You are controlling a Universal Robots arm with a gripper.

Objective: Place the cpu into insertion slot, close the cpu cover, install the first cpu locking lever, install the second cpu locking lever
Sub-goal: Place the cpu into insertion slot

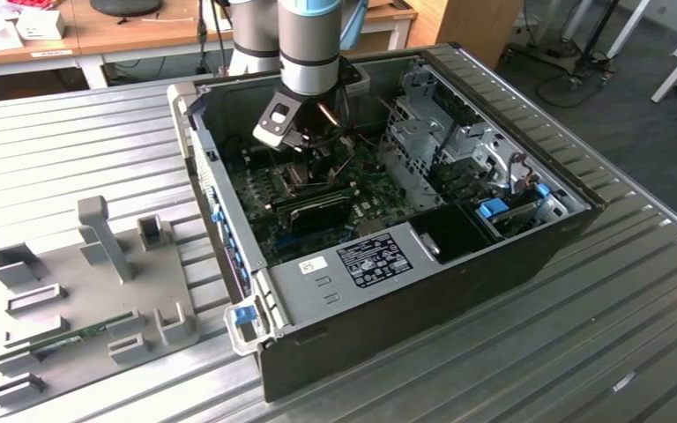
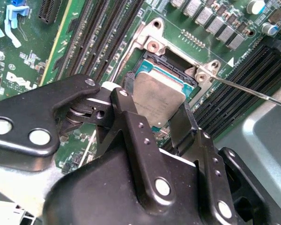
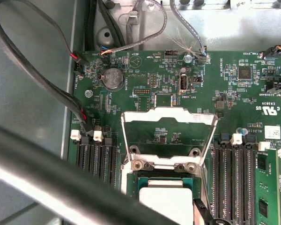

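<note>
In the second wrist view my gripper (image 2: pixel 155 117) is shut on the cpu (image 2: pixel 157 96), a silvery square chip. Its black fingers (image 2: pixel 131 124) press on two opposite edges. The chip sits low over the dark centre of the insertion slot (image 2: pixel 152 46), which has a silvery rim on the green motherboard (image 2: pixel 70 51). The first wrist view shows the cpu (image 3: pixel 166 199) at the slot, with the cpu cover (image 3: pixel 168 111) swung open behind it. A thin metal locking lever (image 2: pixel 253 92) juts out beside the slot. In the exterior view the gripper (image 1: pixel 296 145) reaches down into the open computer case (image 1: pixel 457 264).
Long black memory slots (image 2: pixel 107 33) run along both sides of the socket. Grey cables (image 3: pixel 42 79) cross the board's edge. A metal drive cage (image 1: pixel 444 141) fills the case at the exterior view's right. A grey fixture plate (image 1: pixel 92 291) lies on the ribbed metal table (image 1: pixel 574 344).
</note>
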